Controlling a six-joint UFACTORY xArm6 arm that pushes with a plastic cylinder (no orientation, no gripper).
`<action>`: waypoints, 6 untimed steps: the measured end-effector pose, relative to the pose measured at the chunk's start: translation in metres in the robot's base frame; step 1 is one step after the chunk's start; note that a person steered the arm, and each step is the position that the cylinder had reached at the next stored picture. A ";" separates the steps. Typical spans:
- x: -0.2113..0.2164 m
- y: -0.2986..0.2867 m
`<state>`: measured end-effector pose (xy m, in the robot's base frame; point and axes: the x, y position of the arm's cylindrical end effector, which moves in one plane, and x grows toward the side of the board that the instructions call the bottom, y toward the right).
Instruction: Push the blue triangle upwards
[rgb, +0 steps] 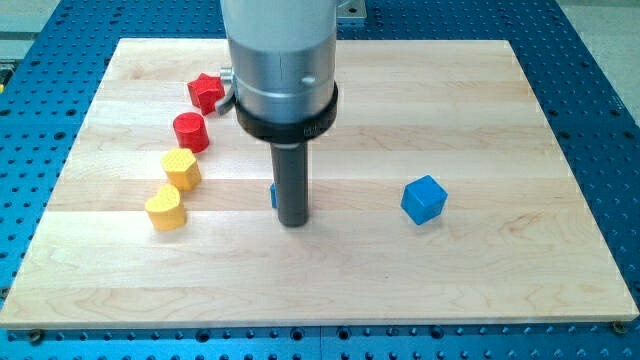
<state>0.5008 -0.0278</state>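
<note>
The blue triangle (273, 195) is almost wholly hidden behind my rod; only a thin blue sliver shows at the rod's left edge, near the board's middle. My tip (293, 222) rests on the wooden board (480, 100) just to the right of and slightly below that sliver, seemingly touching the block. The rod hangs from the large grey arm housing (283, 60) at the view's top.
A blue cube (423, 199) lies to the right of the tip. On the left runs a curved line of blocks: a red star (206, 92), a red cylinder (191, 131), a yellow hexagon (182, 168) and a yellow heart (166, 208).
</note>
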 end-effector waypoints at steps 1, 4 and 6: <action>-0.025 -0.001; -0.055 0.004; -0.032 0.173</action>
